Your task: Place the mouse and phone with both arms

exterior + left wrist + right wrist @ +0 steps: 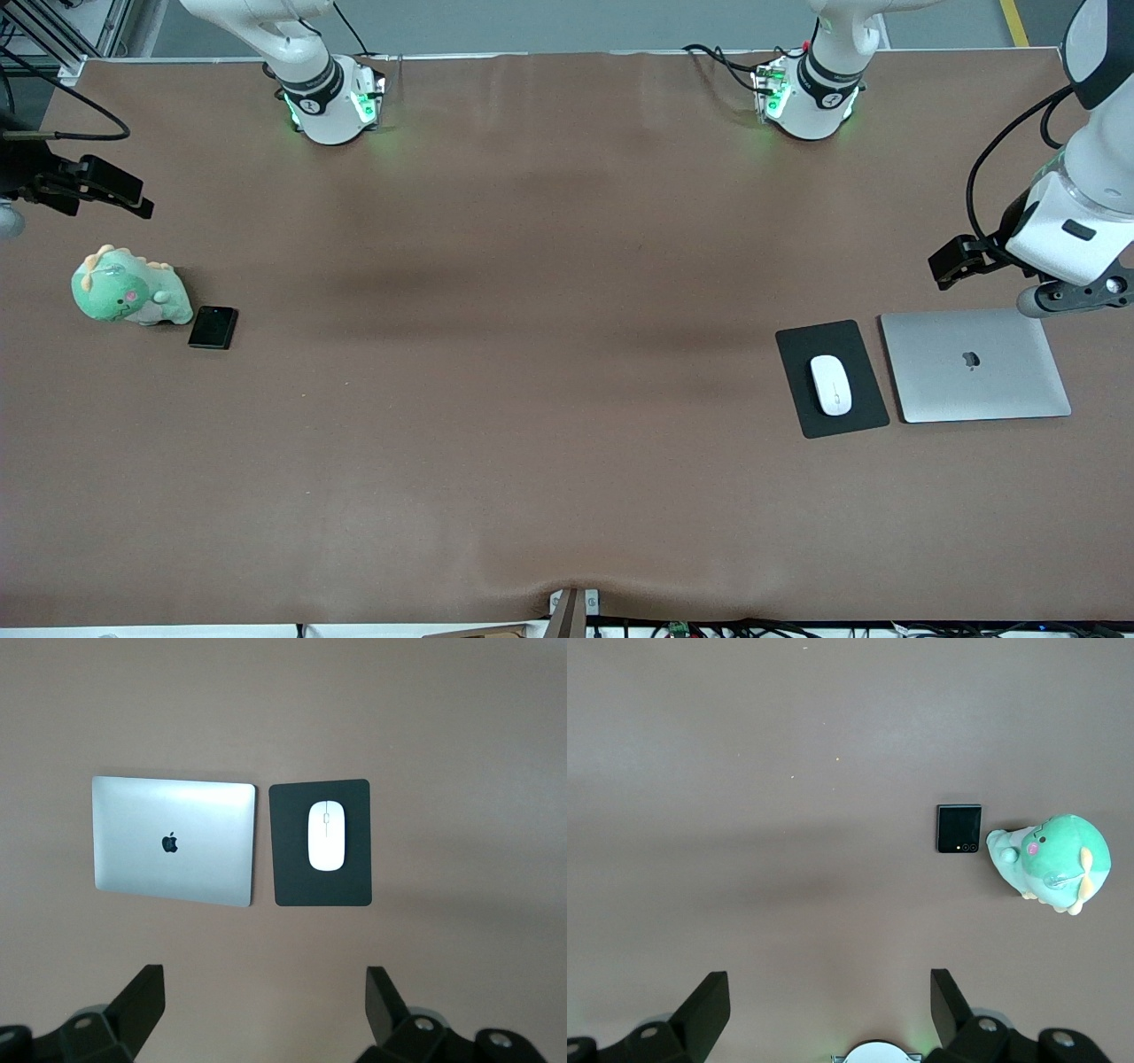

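Brown table (532,399): front view alone, both bases.

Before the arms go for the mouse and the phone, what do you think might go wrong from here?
The phone lies close beside the plush toy, so the open right gripper may bump the toy. The mouse is smooth and rounded; it could slip from the open left gripper or drag the mouse pad toward the closed laptop.

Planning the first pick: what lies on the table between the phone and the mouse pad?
Nothing: between the phone and the mouse pad the front view shows only bare brown table.
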Robot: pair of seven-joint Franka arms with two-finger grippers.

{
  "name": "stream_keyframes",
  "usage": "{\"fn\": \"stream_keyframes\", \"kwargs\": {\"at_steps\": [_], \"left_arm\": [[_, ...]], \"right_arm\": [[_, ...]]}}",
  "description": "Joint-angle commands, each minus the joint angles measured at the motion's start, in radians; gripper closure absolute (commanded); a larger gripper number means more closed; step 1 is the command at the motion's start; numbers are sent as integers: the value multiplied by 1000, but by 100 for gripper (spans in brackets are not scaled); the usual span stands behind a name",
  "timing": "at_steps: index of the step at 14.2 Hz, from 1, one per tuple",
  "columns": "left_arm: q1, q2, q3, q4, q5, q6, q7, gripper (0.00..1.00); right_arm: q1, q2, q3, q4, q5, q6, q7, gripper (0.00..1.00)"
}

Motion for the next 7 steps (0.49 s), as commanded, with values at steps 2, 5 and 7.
{"fn": "stream_keyframes", "kwargs": {"at_steps": [2, 5, 7], "left_arm": [[1, 7, -1, 6, -15, -9, 4, 0], [10, 6, 0, 9, -17, -9, 18, 0], [9, 0, 0, 9, -15, -9, 15, 0]], "right_arm": [[-5, -4, 8, 4, 14, -10, 11, 0], [-2, -4, 9, 5, 14, -6, 11, 0], [-2, -4, 11, 7, 14, -4, 11, 0]]}}
